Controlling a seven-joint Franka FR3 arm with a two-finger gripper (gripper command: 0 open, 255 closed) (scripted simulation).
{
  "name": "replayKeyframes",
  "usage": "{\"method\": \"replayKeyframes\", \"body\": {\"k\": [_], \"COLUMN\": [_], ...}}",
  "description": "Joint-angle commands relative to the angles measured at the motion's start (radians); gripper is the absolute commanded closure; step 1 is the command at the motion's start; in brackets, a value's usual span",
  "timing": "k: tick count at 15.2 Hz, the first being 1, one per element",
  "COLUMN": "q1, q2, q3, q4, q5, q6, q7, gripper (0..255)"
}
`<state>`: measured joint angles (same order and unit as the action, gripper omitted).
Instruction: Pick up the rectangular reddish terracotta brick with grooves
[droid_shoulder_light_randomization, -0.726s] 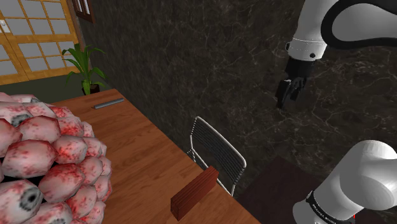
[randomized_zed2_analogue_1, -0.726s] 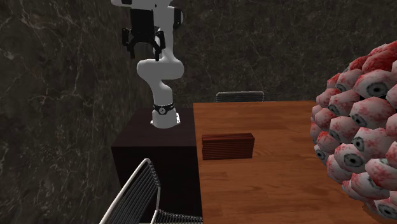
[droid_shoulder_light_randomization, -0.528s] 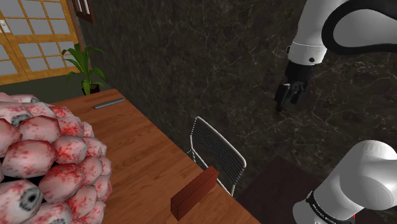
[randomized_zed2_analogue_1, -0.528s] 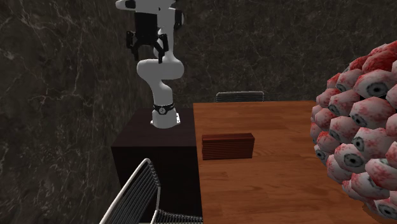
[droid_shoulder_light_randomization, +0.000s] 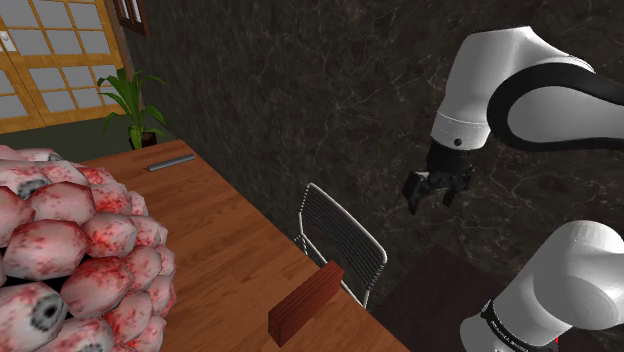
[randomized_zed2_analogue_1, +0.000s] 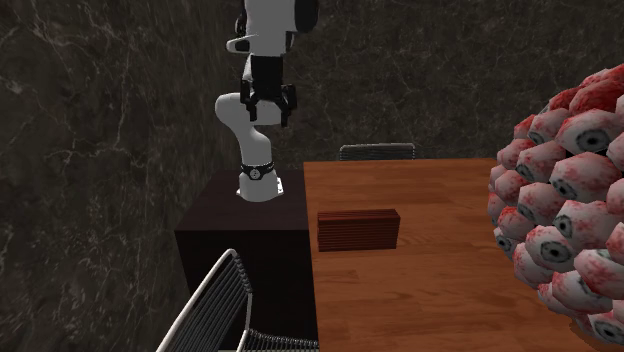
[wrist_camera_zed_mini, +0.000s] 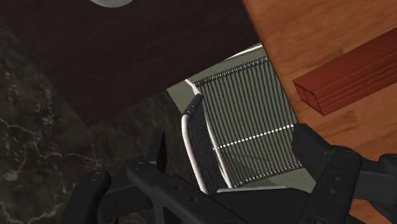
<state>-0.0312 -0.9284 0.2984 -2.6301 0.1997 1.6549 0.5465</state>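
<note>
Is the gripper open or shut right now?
Open: the gripper holds nothing, its fingers standing well apart in the wrist view.

Wooden table (droid_shoulder_light_randomization: 205, 225), brick (droid_shoulder_light_randomization: 305, 305), eyeball heap (droid_shoulder_light_randomization: 70, 250), grey bar (droid_shoulder_light_randomization: 171, 162)

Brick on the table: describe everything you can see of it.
The brick is a long, reddish-brown rectangular block with fine grooves running along its broad side. It stands level on a long narrow face on the wooden table, near the edge by the wire chair. Only the table touches it. The open gripper hangs in the air, well away from it.
</note>
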Motion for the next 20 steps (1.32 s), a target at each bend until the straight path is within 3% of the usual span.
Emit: {"method": "replayKeyframes", "body": {"k": [1,7,12,16,20], "q1": [-0.004,-0.021,-0.084,-0.188,-0.371], "q2": [0.008,0.089,0.229,0.376,0.552], "q3": [0.058,0.259,0.445,0.615,0.834], "q4": [-0.021,-0.057,-0.031,0.022,0.097], "q5": [0.055,0.216,0.311,0.334,0.275], "q6": [0.038,0.198,0.362,0.505,0.654], "q7": [0.103,0.393,0.631,0.83,1.061], "gripper": [0,0,0,0,0]}}
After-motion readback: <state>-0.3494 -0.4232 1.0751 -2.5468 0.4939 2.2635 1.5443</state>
